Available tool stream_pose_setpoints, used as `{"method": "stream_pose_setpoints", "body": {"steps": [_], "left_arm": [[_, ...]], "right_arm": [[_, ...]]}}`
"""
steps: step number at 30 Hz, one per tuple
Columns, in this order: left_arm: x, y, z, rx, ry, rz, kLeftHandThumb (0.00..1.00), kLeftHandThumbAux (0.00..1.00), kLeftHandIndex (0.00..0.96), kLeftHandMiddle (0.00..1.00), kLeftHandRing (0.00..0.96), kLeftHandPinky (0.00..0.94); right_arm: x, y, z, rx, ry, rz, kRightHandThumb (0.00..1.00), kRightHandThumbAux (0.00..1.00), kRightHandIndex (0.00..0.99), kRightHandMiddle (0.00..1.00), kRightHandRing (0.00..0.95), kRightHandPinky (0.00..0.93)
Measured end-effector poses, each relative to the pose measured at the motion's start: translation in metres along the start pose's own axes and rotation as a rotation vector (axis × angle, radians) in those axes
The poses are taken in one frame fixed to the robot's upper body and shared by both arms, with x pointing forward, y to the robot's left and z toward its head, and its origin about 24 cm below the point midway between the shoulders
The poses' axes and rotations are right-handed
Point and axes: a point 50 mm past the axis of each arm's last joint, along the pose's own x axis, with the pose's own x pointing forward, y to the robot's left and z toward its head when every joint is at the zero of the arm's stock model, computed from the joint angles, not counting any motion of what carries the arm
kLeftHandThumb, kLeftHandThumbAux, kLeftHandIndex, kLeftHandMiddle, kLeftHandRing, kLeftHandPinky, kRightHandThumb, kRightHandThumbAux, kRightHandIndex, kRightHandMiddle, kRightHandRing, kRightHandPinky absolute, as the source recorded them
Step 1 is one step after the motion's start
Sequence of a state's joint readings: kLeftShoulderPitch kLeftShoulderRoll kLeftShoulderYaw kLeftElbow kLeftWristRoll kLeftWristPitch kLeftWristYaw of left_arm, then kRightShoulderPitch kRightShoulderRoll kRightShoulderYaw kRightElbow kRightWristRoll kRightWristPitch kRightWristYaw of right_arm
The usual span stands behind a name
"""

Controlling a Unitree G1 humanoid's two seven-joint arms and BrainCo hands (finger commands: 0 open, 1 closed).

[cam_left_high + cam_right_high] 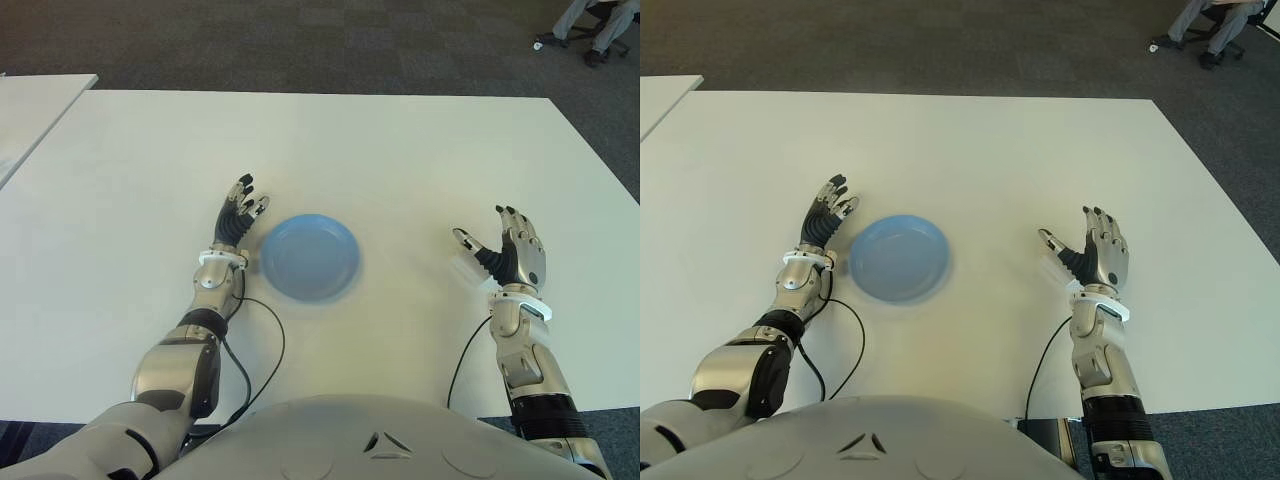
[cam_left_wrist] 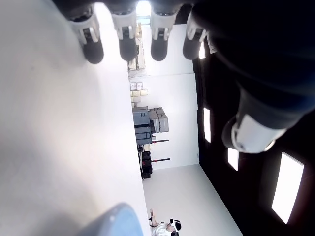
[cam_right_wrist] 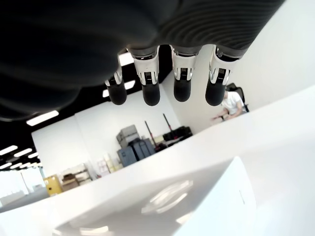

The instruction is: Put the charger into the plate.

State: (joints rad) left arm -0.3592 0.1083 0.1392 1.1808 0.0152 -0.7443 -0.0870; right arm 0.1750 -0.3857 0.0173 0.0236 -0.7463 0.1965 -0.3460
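The shallow round blue plate point(image 1: 309, 257) holds nothing, so the task is at its start. The white block-shaped charger point(image 1: 466, 267) lies on the broad white table point(image 1: 400, 150), just beside the palm of the right hand point(image 1: 507, 256) on its plate side and well apart from the plate. That hand stands upright with its fingers point(image 3: 182, 91) released and straight, grasping nothing; the right wrist view shows the charger's white body point(image 3: 197, 201) close under the hand. The left hand point(image 1: 238, 220) shows just beside the plate's left rim, fingers also released and empty.

Left to do, by my judgement: closing on the charger, lifting it, carrying it across and setting it in the plate.

White on white, the charger's outline is hard to make out in the eye views; any contact with the palm cannot be told.
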Motion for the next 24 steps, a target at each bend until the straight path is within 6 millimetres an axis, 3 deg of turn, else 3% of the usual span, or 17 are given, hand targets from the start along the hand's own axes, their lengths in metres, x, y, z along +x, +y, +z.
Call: {"method": "stream_pose_setpoints", "body": {"steps": [24], "left_arm": [[0.0, 0.0, 0.0, 0.001, -0.002, -0.003, 0.125, 0.599, 0.0, 0.048, 0.059, 0.102]], "right_arm": [[-0.029, 0.028, 0.015, 0.001, -0.043, 0.127, 0.288, 0.155, 0.0, 0.0, 0.0, 0.0]]}}
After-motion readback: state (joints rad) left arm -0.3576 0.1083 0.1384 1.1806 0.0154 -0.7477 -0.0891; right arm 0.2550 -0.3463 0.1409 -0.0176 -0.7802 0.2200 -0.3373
